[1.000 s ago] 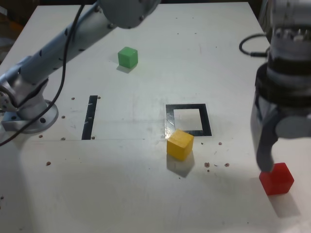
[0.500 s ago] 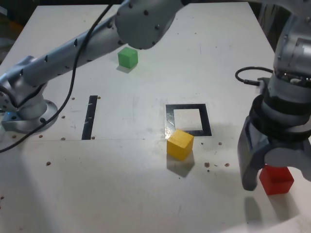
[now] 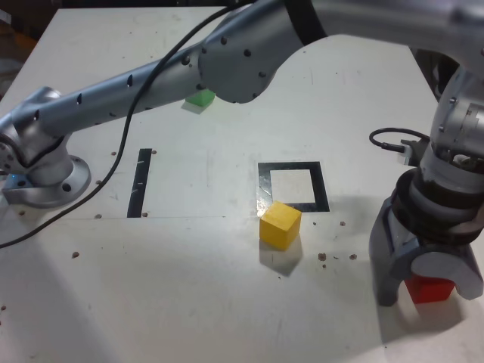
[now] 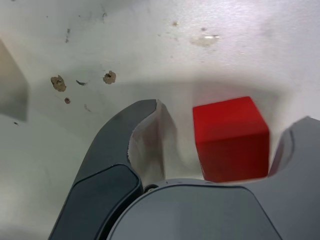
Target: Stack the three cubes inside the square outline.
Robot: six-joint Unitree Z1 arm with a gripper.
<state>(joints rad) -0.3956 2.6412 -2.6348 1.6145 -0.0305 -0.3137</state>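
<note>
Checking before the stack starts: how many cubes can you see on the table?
3. Red cube between the gripper jaws at the exterior view's lower right; yellow cube at the square outline's corner; green cube far back, mostly hidden by the arm.

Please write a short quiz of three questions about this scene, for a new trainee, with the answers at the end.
1. Which cube sits between the jaws of the gripper?
2. True or false: the yellow cube lies fully inside the square outline.
3. The arm partly hides which cube in the exterior view? A) red B) yellow C) green

Key:
1. The red cube; a gap still shows beside it, so it is not yet gripped.
2. False; it rests at the outline's near corner.
3. C, the green cube.
</note>
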